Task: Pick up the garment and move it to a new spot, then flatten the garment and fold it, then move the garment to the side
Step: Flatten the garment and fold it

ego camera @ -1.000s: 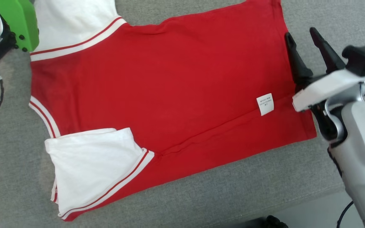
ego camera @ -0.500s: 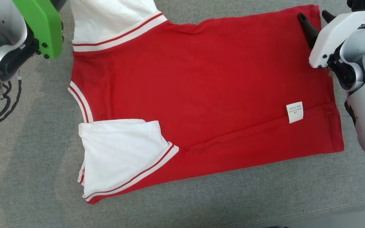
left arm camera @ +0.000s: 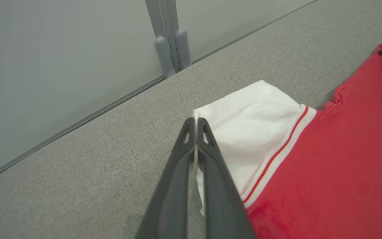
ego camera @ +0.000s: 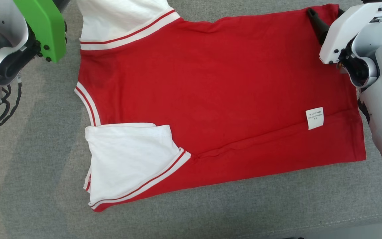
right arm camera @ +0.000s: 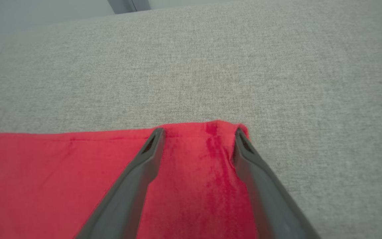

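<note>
We see a red shirt (ego camera: pixel 211 93) spread flat on the grey surface (ego camera: pixel 28 186). Our left claw (left arm camera: pixel 196 121) is clamped on the edge of the far white sleeve (left arm camera: pixel 254 132); our right claw (right arm camera: pixel 197 132) stands apart, tips astride the shirt's far hem corner

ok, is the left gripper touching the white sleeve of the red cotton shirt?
Touching. Left wrist view: the left gripper is shut on the edge of the white sleeve, a sliver of white cloth pinched between its dark fingers.
</note>
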Motion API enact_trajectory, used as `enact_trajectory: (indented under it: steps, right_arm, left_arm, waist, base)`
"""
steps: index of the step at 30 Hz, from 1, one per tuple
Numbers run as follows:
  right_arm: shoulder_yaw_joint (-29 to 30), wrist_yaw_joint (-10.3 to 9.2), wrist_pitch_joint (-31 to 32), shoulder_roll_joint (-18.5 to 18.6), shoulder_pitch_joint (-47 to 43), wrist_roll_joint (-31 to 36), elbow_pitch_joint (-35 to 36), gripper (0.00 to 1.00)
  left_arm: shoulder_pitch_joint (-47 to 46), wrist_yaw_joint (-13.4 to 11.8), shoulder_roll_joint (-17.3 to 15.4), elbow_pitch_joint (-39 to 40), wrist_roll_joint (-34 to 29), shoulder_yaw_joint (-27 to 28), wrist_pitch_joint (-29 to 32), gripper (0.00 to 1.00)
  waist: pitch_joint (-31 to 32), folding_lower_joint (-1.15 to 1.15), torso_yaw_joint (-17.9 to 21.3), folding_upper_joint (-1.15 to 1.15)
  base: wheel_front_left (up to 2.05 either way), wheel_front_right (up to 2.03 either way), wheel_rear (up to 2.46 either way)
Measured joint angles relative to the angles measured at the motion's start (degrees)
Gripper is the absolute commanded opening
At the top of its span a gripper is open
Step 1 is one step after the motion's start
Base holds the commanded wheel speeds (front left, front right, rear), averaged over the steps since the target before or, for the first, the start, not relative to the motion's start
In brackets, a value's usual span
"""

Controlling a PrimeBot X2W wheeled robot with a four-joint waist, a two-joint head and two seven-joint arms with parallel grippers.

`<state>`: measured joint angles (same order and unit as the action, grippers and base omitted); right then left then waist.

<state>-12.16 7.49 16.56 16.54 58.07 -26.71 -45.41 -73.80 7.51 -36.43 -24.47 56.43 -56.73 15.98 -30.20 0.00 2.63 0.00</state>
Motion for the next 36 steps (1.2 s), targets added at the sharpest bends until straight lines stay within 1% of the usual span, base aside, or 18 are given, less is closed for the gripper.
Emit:
enact_trajectory:
  steps: [2, 3, 5, 6, 7, 8, 16, 25, 30, 36]
  right_arm:
    - [-0.2, 0.00, -0.2, 0.4, 0.4, 0.0, -0.4, 1.00]
    - [-0.4, 0.00, -0.5, 0.6, 0.7, 0.0, -0.6, 0.97]
    - [-0.5, 0.00, -1.0, 0.7, 1.2, -0.1, -0.8, 0.45]
    - [-0.7, 0.00, -1.0, 0.8, 1.3, -0.2, -1.0, 0.29]
    - [-0.9, 0.00, -1.2, 0.8, 1.3, -0.3, -1.3, 0.04]
    - [-0.9, 0.00, -1.5, 0.9, 1.4, -0.5, -1.5, 0.00]
    - [-1.3, 0.00, -2.6, 0.2, 2.5, -3.4, -2.8, 0.00]
    - [-1.7, 0.00, -6.6, 2.2, 3.3, -6.7, -3.4, 0.00]
    - [-1.8, 0.01, -9.4, 3.4, 3.7, -8.0, -3.5, 0.00]
    - [-1.8, 0.00, -11.5, 4.7, 2.9, -10.8, -3.1, 0.00]
  left_arm:
    - [0.0, 0.0, 0.0, 0.0, 0.0, -0.2, -0.2, 0.00]
    - [-0.1, 0.0, 0.0, -0.1, 0.0, -0.3, -0.2, 0.00]
    - [-0.2, 0.0, 0.0, -0.2, 0.1, -0.4, -0.3, 0.00]
    - [-0.2, 0.0, -0.1, -0.3, 0.1, -0.5, -0.5, 0.00]
    - [-0.2, 0.0, -0.1, -0.4, 0.1, -0.6, -0.5, 0.00]
    - [-0.2, 0.0, -0.2, -0.6, 0.0, -0.7, -0.8, 0.00]
    - [-0.2, 0.0, -1.0, -3.8, -1.7, -1.7, -4.6, 0.00]
    - [-0.5, 0.0, -0.2, -7.3, -3.1, -1.7, -13.6, 0.00]
    - [-1.4, 0.0, 0.5, -8.2, -3.6, -2.3, -17.4, 0.00]
    - [-0.8, 0.0, 1.5, -7.9, -2.1, -2.6, -21.7, 0.00]
  waist:
    - [0.0, 0.00, -0.1, 0.00]
    - [-0.1, 0.00, -0.1, 0.00]
    - [-0.1, 0.00, -0.2, 0.00]
    - [-0.1, 0.00, -0.2, 0.00]
    - [-0.1, 0.00, -0.2, 0.00]
    - [-0.1, 0.00, -0.2, 0.00]
    - [0.9, 0.00, 0.0, 0.00]
    - [2.6, 0.00, -0.5, 0.00]
    - [3.5, 0.00, -0.9, 0.00]
    - [4.9, 0.00, -1.5, 0.00]
  base:
    - [0.00, 0.00, 0.00]
    - [0.00, 0.00, 0.00]
    - [0.00, 0.00, 0.00]
    - [0.00, 0.00, 0.00]
    - [0.00, 0.00, 0.00]
    - [0.00, 0.00, 0.00]
    - [0.00, 0.00, 0.00]
    - [0.00, 0.00, 0.00]
    - [0.00, 0.00, 0.00]
    - [0.00, 0.00, 0.00]
